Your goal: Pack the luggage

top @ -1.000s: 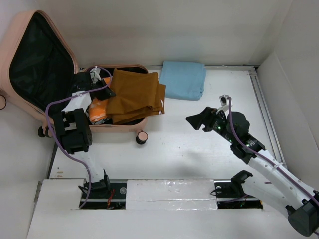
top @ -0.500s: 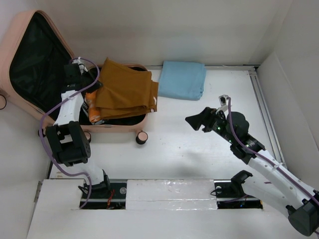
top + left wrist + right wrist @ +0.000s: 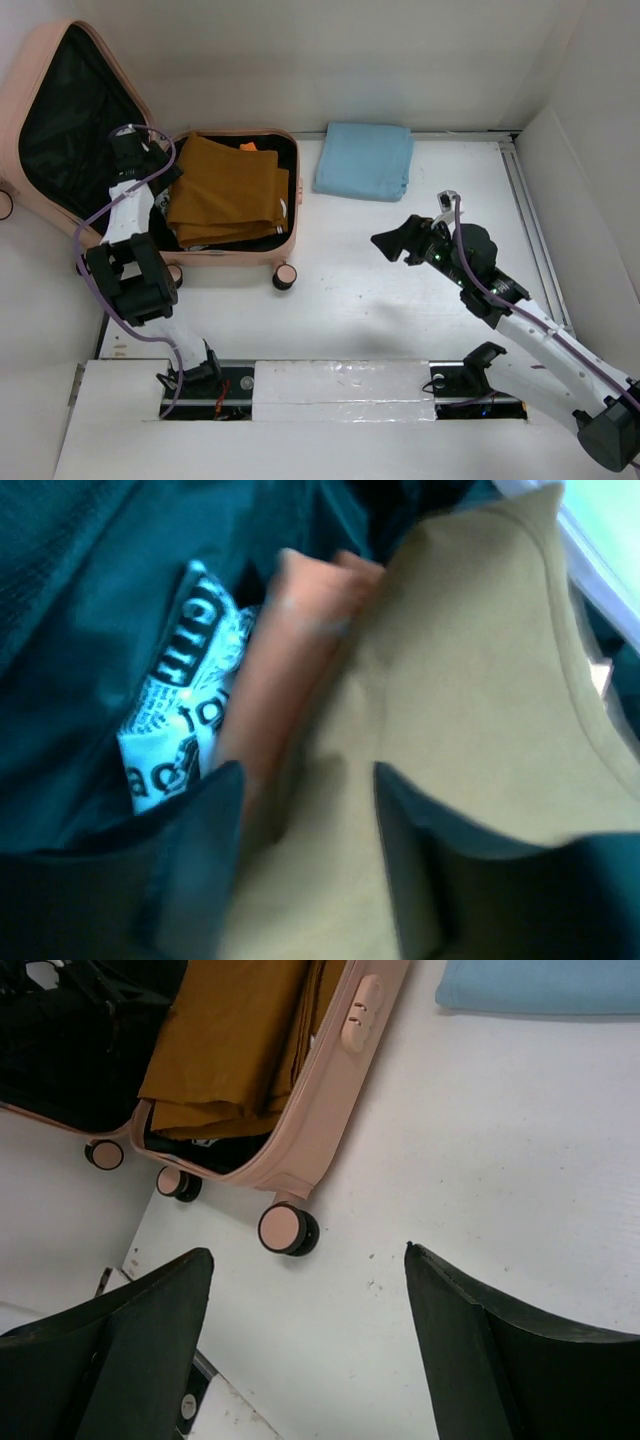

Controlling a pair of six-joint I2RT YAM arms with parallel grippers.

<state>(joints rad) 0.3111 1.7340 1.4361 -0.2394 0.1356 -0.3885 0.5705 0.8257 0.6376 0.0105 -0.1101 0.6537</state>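
The luggage point(image 3: 240, 257) lies open at the table's left, its lid point(image 3: 40, 45) raised to the left of it and its pink shell point(image 3: 330, 1100) also in the right wrist view. A folded brown cloth point(image 3: 225, 190) point(image 3: 230, 1040) rests flat inside the base. My left gripper point(image 3: 148, 165) point(image 3: 308, 775) hangs over the cloth's left edge, jaws apart, with the tan fabric point(image 3: 480, 680) lying loose under them. An orange item point(image 3: 290, 650) and a black-and-white printed packet point(image 3: 180, 720) sit beside it. My right gripper point(image 3: 390, 243) point(image 3: 308, 1252) hovers open over bare table, holding nothing.
A folded light-blue cloth point(image 3: 365, 160) point(image 3: 540, 985) lies on the table just right of the luggage. A pink-and-black caster wheel point(image 3: 286, 275) point(image 3: 285, 1230) sticks out at the case's near corner. White walls close in the back and right.
The brown cloth has slid left and settled inside the luggage. My left gripper moved left with it and its jaws have parted, letting the cloth go. The right arm stayed still.
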